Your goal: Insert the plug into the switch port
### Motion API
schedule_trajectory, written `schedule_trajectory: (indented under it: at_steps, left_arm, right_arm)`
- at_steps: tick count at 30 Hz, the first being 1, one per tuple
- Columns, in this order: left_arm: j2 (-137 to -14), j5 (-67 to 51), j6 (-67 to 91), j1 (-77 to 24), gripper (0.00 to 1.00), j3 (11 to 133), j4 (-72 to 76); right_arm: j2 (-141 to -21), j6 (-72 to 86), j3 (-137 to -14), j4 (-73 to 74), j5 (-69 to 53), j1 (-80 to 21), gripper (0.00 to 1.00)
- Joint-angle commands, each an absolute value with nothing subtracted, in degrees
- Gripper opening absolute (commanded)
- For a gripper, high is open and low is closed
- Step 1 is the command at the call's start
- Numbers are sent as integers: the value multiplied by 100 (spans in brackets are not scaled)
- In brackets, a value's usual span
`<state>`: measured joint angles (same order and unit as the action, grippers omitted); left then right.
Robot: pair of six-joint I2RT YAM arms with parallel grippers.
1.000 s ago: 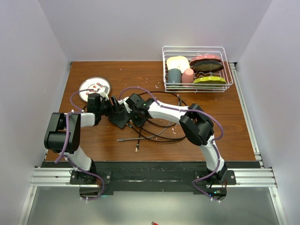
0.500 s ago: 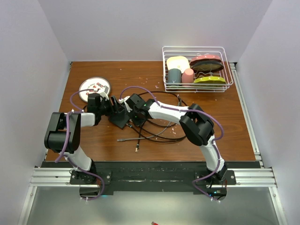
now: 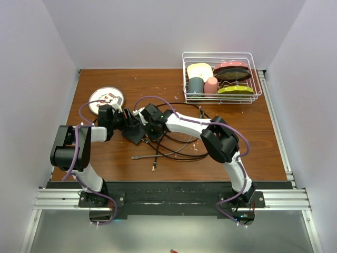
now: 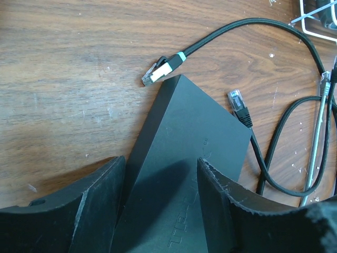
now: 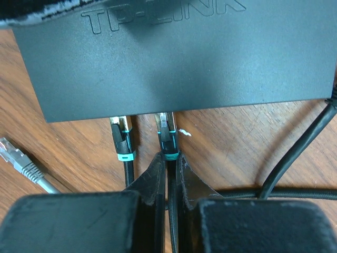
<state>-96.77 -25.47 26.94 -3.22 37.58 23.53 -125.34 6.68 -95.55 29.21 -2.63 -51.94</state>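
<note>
TP-Link switch (image 4: pixel 195 132) sits left of table centre, left gripper (image 4: pixel 160 163) closing around it; right gripper (image 5: pixel 169 159) pinches the Ethernet plug (image 5: pixel 167 132) by its boot at the switch edge, where a skewed push could jam it or slide the switch.

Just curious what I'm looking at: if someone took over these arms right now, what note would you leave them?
Left gripper: closing around the switch to steady it.
Right gripper: shut on the plug at its rear, the tip at the switch's edge beside a second plug.
Done: plug lined up.
Left: push it home, since seating can't be confirmed, then release both.
</note>
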Motion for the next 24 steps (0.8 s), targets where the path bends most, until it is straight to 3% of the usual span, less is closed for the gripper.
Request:
schedule_trajectory:
  at_steps: [1,12,24]
  left_arm:
    - [-9782,-3032,2646,-343,60,3762,2470]
    - [-9852,-3208,2681,-343,51,3762,2461]
    - [-10090,-3437,2707,-352,48,3806,2399]
  right_arm:
    - [-12797,642,-9808,2857,-466,-5203,0]
    - [-12744,817,-9923,2462,-475,-5107,0]
    - [-12762,923,-10046,2004,-317,-5045,0]
